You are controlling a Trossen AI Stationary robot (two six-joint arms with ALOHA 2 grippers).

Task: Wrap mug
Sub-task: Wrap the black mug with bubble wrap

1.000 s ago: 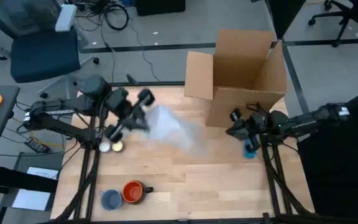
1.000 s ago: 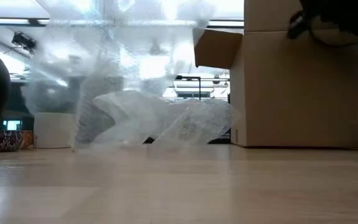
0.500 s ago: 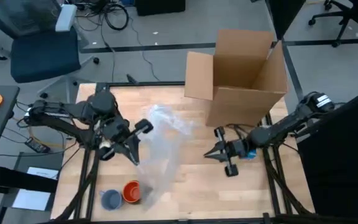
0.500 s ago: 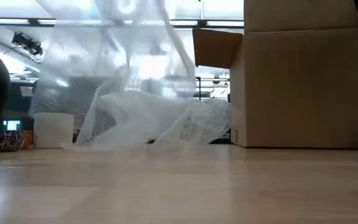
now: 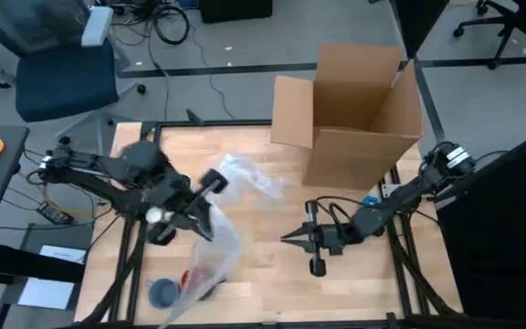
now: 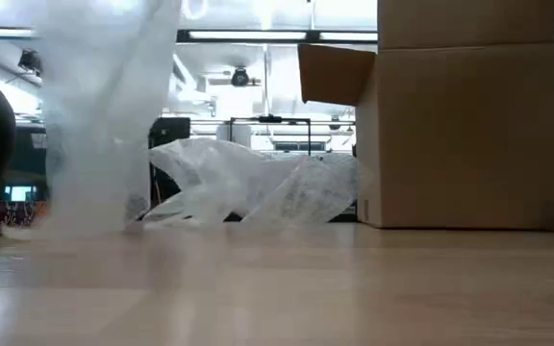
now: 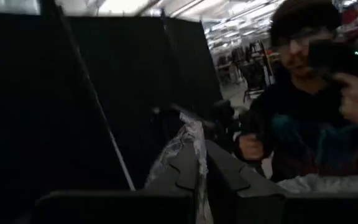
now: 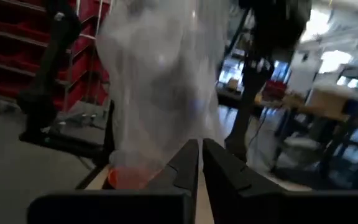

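- Your left gripper (image 5: 204, 206), fingers pinching the wrap (image 5: 215, 239), had dragged it from table centre to 7 o'clock, draping the mug (image 5: 195, 277).
- Your right gripper (image 5: 292, 238), fingers pressed together, had come in to centre.
- Mug looked covered, not yet wrapped.

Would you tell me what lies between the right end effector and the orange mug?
Mostly bare table, then the bubble wrap draped over the mug, hanging from the left end effector; right end effector. High view.

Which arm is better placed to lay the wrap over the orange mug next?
Left, probably. The left gripper is shut on the bubble wrap, which already hangs over the orange mug. The right gripper is shut, holds nothing and sits mid-table.
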